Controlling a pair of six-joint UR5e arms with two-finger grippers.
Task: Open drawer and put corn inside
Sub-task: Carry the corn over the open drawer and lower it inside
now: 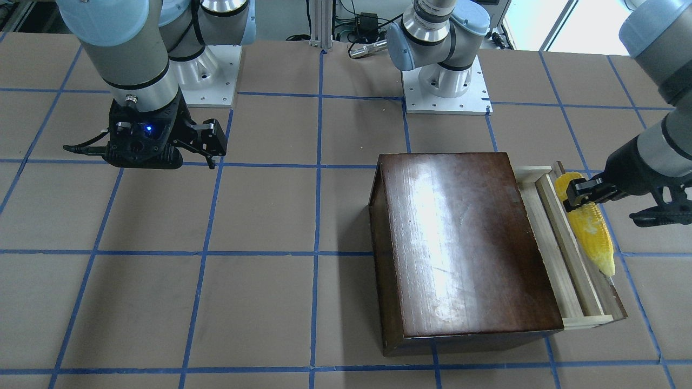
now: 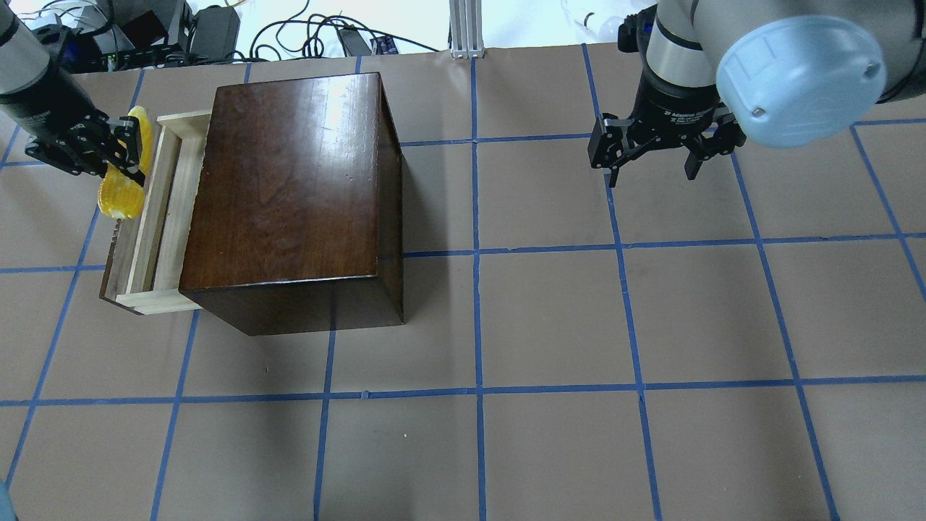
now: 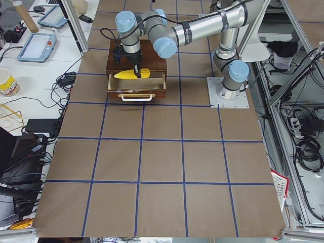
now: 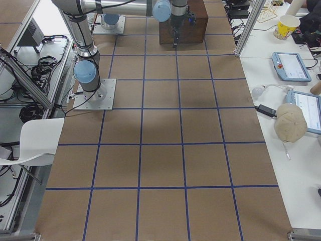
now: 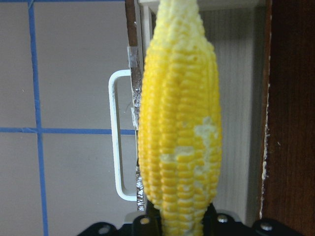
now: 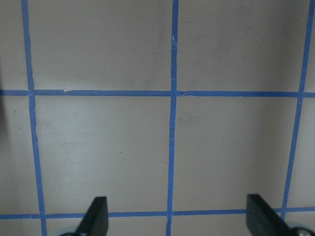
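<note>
Shift toward the dark wooden box [image 2: 289, 188], centring over the open drawer [image 2: 166, 217], not its front panel [image 1: 618, 302]. Hold the corn [image 1: 592, 237] parallel to it (clamped at its thick end by the left end effector [image 1: 579, 195], above the front edge); lower, then release. Leave the right end effector [image 2: 651, 168] spread open, well apart.

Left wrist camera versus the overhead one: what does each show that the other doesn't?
Only the wrist view: the white loop handle plainly, and kernel rows on the corn close up. Only the overhead view: the whole dark box, and the right gripper, open above the table. Both: the left gripper shut on the corn near the front of the pulled-out drawer.
</note>
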